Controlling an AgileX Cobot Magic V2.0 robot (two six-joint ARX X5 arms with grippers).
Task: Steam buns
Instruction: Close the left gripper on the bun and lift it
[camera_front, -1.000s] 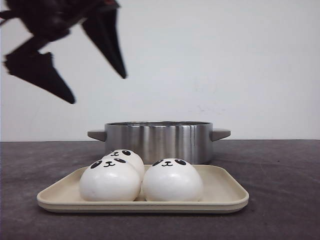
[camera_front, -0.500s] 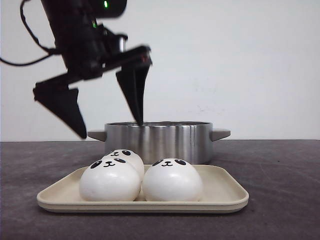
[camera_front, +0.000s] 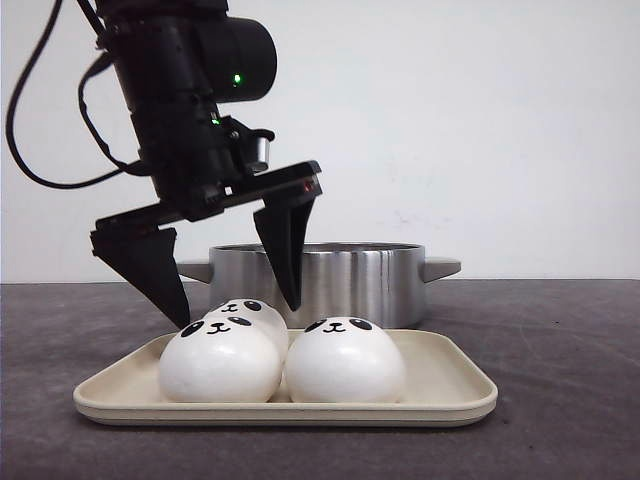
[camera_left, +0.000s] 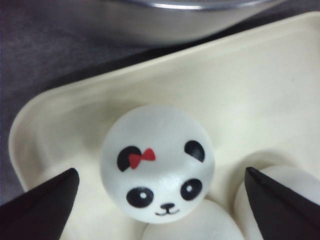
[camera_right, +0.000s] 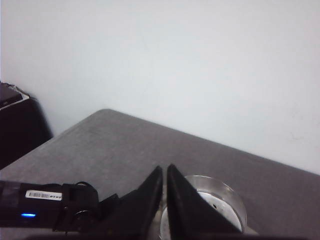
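Front view showed your left gripper (camera_front: 238, 310), its black pointed jaws spread wide, straddling the rear white dome-shaped panda-faced bun (camera_front: 252, 313) on the beige rectangular tray (camera_front: 445, 390). Your left wrist view put that bun (camera_left: 157, 163), the one with a small red bow, midway between the two tips, not yet touched. Two more panda buns sat in front of it: one on the left (camera_front: 219, 361) and one on the right (camera_front: 345, 360), both crowded against it. A fourth could not be seen.

Your risk, as I judged it, lay in that crowding. Had you closed too low, a jaw tip could have dug into a neighbouring bun or shoved it across the tray. A hard squeeze looked likely to dent the soft dome; a shallow one could have let the smooth surface slip out during the lift toward the brushed steel pot with side handles (camera_front: 318, 280) just behind the tray.

Your right gripper (camera_right: 165, 200) hung well above the grey table (camera_right: 120, 145), fingers pressed together, holding nothing.
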